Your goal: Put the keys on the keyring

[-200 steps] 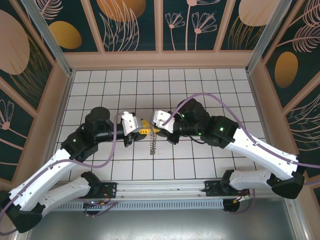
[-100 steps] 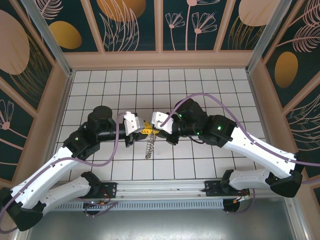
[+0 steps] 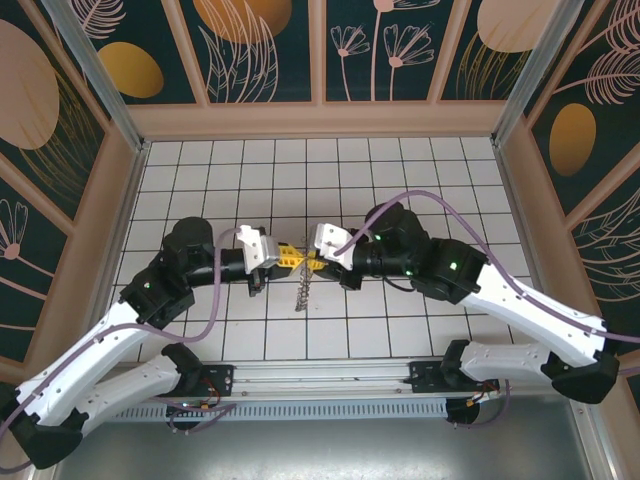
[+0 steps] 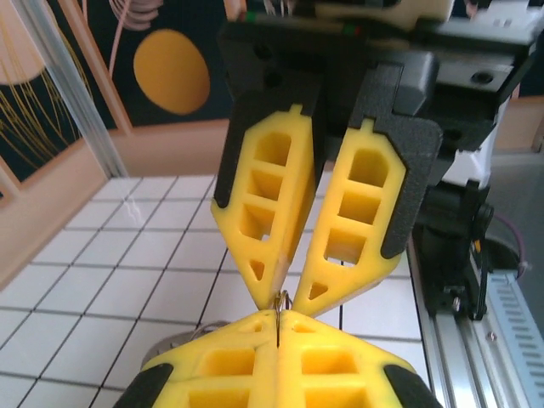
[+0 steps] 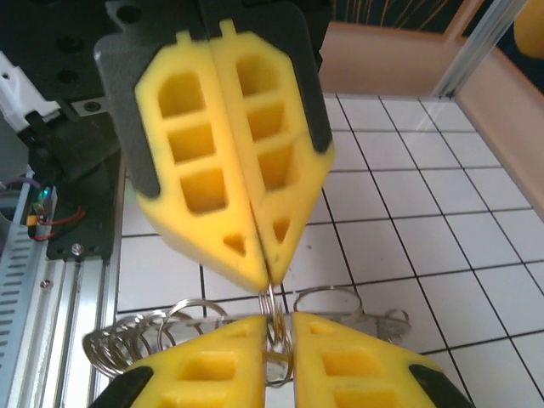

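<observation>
Left gripper [image 5: 263, 270] has clamped shut on the keyring [image 5: 319, 299] while right gripper [image 5: 278, 342] eases its jaws narrowly apart around the wire, so the ring, dangling mid-air between them, likely transfers leftward, freeing the right for threading.

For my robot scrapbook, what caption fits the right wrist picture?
Left gripper pinches a thin metal ring, the right gripper open around it.

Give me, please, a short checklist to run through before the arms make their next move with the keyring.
1. Left gripper shut on the keyring: ok.
2. Right gripper gripping it too: not ok, jaws slightly apart around the wire.
3. Key threaded onto the ring: cannot tell.
4. Dangling loops free of tangles: cannot tell.
5. Both grippers meeting tip to tip: ok.
</observation>
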